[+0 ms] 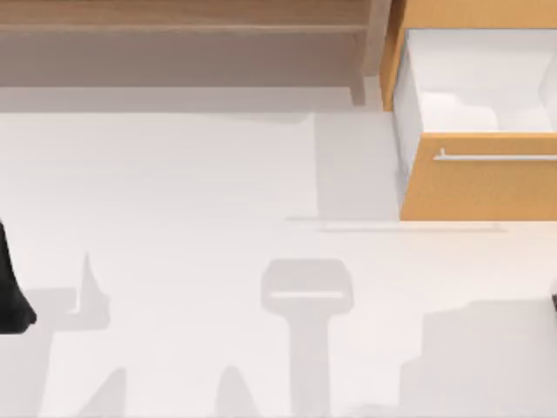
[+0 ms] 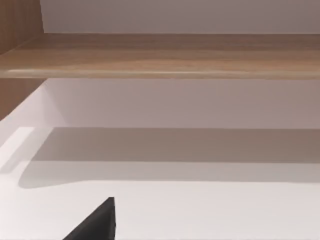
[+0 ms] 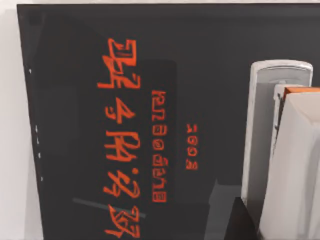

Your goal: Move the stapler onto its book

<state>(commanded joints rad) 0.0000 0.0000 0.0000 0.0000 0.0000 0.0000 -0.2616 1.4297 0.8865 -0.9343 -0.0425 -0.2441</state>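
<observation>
Top view: the white desk (image 1: pixel 191 192) is bounded at the rear by a wooden shelf (image 1: pixel 174 35) and at the right rear by an open drawer (image 1: pixel 474 178), with broad bare surface between; the left arm (image 1: pixel 10 292) is parked at the left edge. Right wrist view: a pale grey stapler (image 3: pixel 260 130) is seen over the black book (image 3: pixel 100 50), well apart from its far edge. Beside it is the right claw (image 3: pixel 242 220), whose opening cannot be told, as with the left claw (image 2: pixel 95 225).
</observation>
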